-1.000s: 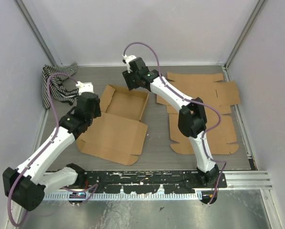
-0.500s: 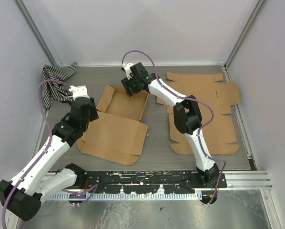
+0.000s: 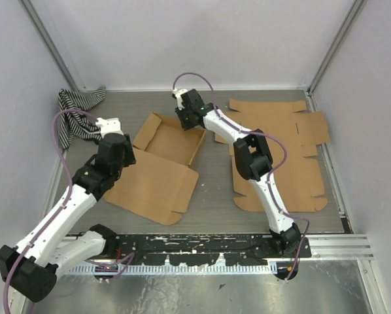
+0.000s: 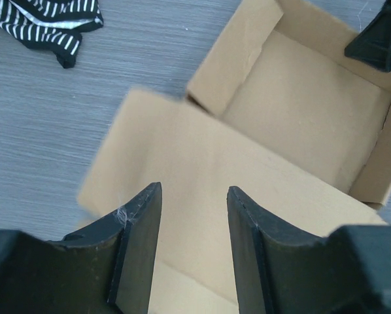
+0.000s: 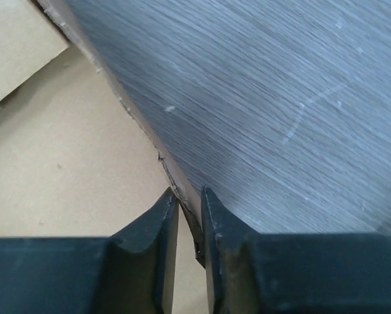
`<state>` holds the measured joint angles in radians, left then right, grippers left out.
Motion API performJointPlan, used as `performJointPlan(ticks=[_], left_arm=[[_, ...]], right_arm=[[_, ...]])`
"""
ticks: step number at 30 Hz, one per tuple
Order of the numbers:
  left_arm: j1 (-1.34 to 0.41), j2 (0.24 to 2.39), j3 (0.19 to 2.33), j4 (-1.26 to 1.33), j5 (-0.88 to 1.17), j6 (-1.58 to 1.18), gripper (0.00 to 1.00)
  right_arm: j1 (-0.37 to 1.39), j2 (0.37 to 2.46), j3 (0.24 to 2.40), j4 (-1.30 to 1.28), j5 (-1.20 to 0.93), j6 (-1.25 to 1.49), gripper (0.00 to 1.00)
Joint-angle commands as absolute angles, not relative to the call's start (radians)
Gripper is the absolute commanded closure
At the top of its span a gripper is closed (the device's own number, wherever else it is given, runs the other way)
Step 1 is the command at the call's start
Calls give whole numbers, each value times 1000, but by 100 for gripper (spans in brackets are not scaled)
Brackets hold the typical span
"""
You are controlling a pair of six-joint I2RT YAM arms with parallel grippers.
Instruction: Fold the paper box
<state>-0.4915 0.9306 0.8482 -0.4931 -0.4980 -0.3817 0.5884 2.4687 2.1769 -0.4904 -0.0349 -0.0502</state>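
Note:
The paper box (image 3: 172,140) lies half folded at mid-table, its tray walls standing and its wide lid flap (image 3: 153,186) flat toward the near side. My left gripper (image 3: 120,155) hovers over the flap's left part. In the left wrist view it (image 4: 194,193) is open with nothing between its fingers; the flap (image 4: 202,157) and tray (image 4: 300,124) lie below. My right gripper (image 3: 190,122) is at the tray's far right corner. In the right wrist view it (image 5: 189,194) is shut on the box's thin wall edge (image 5: 120,101).
A striped cloth (image 3: 78,114) lies bunched at the far left, near the side wall. Flat cardboard blanks (image 3: 280,150) are stacked on the right under the right arm. White enclosure walls stand on three sides; a metal rail (image 3: 215,243) runs along the near edge.
The right gripper closed onto the tray's far wall after widening briefly. The box turned slightly, its lid swinging left. The left arm drew back to the left, its gripper unchanged.

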Motion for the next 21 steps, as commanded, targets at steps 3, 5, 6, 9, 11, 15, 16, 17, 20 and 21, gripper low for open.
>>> performJointPlan(ticks=[3,5,6,9,11,15,16,17,20,21], left_arm=[[-490,963,857,-474,-456,-402,49],[-489,977,863,-469,-451,-403,49],[-489,985,867,-465,-447,-402,49],[-489,1003,870,-448,-441,-403,49],[-489,1015,878,-443,-438,-402,49],[-489,1030,883,-442,-433,-404,49],[-489,1033,885,-449,-436,-409,49],[-488,1034,884,-454,-438,-416,49],[-489,1036,881,-460,-440,-434,49],[-489,1037,880,-461,-443,-438,49]], right_arm=[[452,2250,1985,-434,27,179,88],[420,2178,1896,-434,25,212,90],[411,2149,1855,-435,23,224,91],[413,2086,1770,-475,-2,239,91],[435,2049,1721,-485,-6,261,92],[503,1985,1663,-498,8,280,93],[521,1975,1657,-507,-1,286,93],[539,1968,1654,-519,-4,294,93],[593,1947,1628,-548,-42,363,87],[614,1933,1603,-544,-72,388,83]])
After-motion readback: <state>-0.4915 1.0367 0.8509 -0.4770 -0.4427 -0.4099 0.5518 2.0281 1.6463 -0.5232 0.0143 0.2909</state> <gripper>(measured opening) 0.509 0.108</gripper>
